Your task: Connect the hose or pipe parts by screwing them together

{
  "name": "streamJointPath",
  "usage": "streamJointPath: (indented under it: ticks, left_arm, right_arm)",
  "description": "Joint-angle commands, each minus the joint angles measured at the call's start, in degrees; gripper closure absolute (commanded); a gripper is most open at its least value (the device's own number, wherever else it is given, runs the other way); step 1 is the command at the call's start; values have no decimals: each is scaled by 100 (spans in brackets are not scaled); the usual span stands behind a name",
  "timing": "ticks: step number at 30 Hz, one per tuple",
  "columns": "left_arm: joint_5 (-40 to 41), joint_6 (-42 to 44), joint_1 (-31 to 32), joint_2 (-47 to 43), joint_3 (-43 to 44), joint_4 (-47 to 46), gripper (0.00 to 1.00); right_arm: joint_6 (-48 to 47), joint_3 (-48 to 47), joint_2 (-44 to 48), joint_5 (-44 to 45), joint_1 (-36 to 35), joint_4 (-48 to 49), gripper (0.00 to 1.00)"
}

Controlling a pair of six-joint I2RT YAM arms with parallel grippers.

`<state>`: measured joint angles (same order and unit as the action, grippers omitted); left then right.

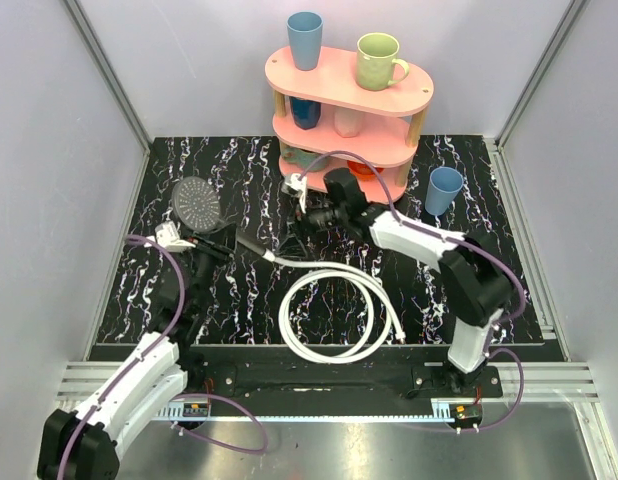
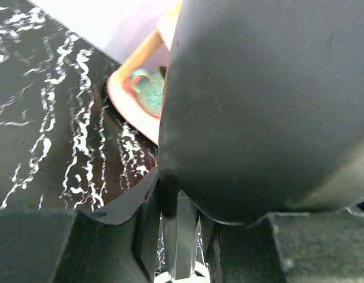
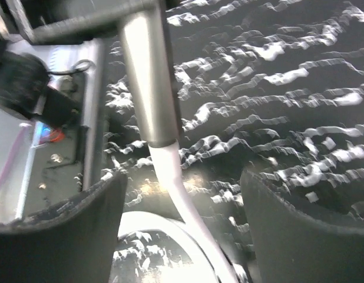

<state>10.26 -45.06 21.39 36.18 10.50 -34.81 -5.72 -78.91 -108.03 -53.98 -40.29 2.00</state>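
The grey round-faced shower head [image 1: 196,203] lies at the left of the mat, its dark handle [image 1: 251,243] pointing right. My left gripper [image 1: 211,252] is shut on that handle; in the left wrist view the handle [image 2: 185,230] runs between the jaws under the head's dark back [image 2: 264,106]. The white hose [image 1: 334,310] lies coiled in the middle. Its metal end fitting [image 3: 149,88] meets the handle's end. My right gripper [image 1: 304,222] stands open around the hose [image 3: 177,188], with its fingers [image 3: 64,236] off it on both sides.
A pink three-tier shelf [image 1: 349,85] at the back carries a blue cup [image 1: 305,40], a green mug [image 1: 381,60] and more cups below. Another blue cup [image 1: 444,190] stands on the mat to the right. Purple cables [image 1: 169,270] loop from both arms.
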Motion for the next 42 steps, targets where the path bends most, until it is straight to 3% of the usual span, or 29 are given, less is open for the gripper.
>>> streamJointPath:
  ticks: [1,4,9,16,20,21,23,24,27,28,31,34,35,36,38,39,42]
  left_arm:
    - [818,-600,15,37,1163,1805,100]
    - [1197,-1057,15,221,1770,2913,100]
    - [1347,-1697,15,521,2569,4007,100]
    - [1312,-2358,15,750,3159,5018,100]
    - [1347,-2612,15,750,3353,5326,100]
    - [1329,-2648,15,732,3362,5396,100]
    - [1303,-2718,15,688,3353,5406,100]
    - [1294,-2745,15,662,3353,5440,100]
    - [1259,-2815,15,609,3353,5476,100]
    - [1233,-2807,15,600,3353,5476,100]
    - [1189,-2675,15,565,3248,5371,100]
    - [690,-2263,15,268,2617,4311,100]
    - [514,-1931,15,153,2049,3811,100]
    - [329,-1736,15,-48,1765,2744,100]
    - [-155,-1254,15,-164,1055,1763,100]
    - [-321,-1060,15,-147,876,897,100]
    - [-1130,-513,15,63,454,-345,100]
  right_arm:
    - [273,1043,1125,2100,-14,1688,13]
    - [37,1615,1477,2969,-250,2146,11]
    - [-1440,2284,1662,4998,-1155,2945,5]
    - [-2345,2109,1232,6117,-1876,3412,7]
    - [-2645,1933,793,6820,-2210,3824,25]
    - [-2663,1924,740,6874,-2228,3886,34]
    - [-2663,1836,626,6996,-2272,3948,39]
    - [-2663,1818,599,7041,-2299,3975,49]
    - [-2619,1774,572,7032,-2316,4027,67]
    - [-2575,1783,590,6998,-2316,4045,81]
    - [-2304,1774,713,6638,-2290,3870,100]
    - [-1420,1634,941,5419,-1888,3291,100]
    - [-1162,1564,1055,4415,-1738,3080,100]
    - [-873,1529,1091,3900,-1527,3017,100]
    - [-81,1319,1082,2445,-991,2929,100]
    - [69,1213,1030,1975,-850,2825,100]
    - [-121,572,758,778,-568,1720,100]
